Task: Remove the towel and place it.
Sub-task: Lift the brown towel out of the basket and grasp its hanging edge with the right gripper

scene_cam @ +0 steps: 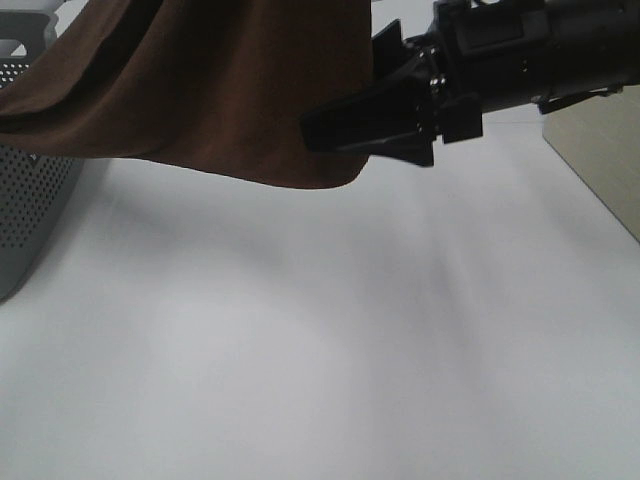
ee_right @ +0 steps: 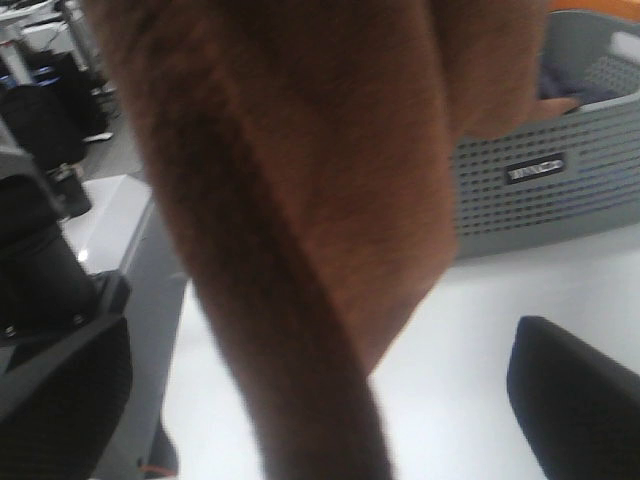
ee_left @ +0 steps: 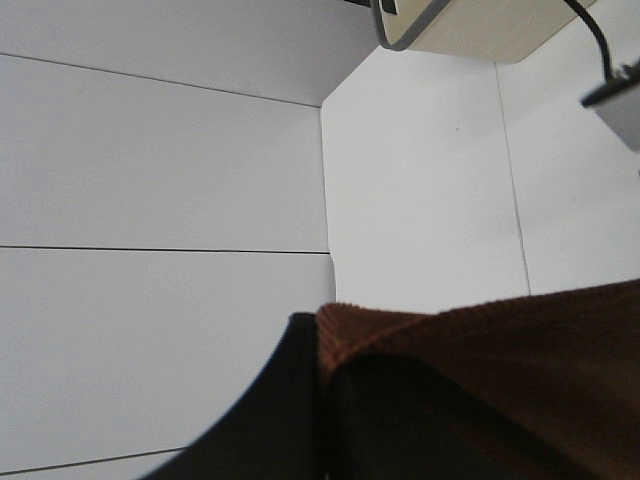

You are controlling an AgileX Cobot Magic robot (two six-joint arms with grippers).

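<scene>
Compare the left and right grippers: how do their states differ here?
The left gripper is shut, the right gripper open with fingers wide apart. The left gripper holds the towel; the right gripper holds nothing, the towel hanging just ahead. Both are black, at the towel.

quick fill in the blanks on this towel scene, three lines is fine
1. The towel hanging above the white table is dark ___ in colour.
2. The right gripper, close to the towel's hanging edge, has its fingers ___.
3. The basket with perforated walls at the table's left is ___ in colour.

Missing words: brown; open; grey
</scene>
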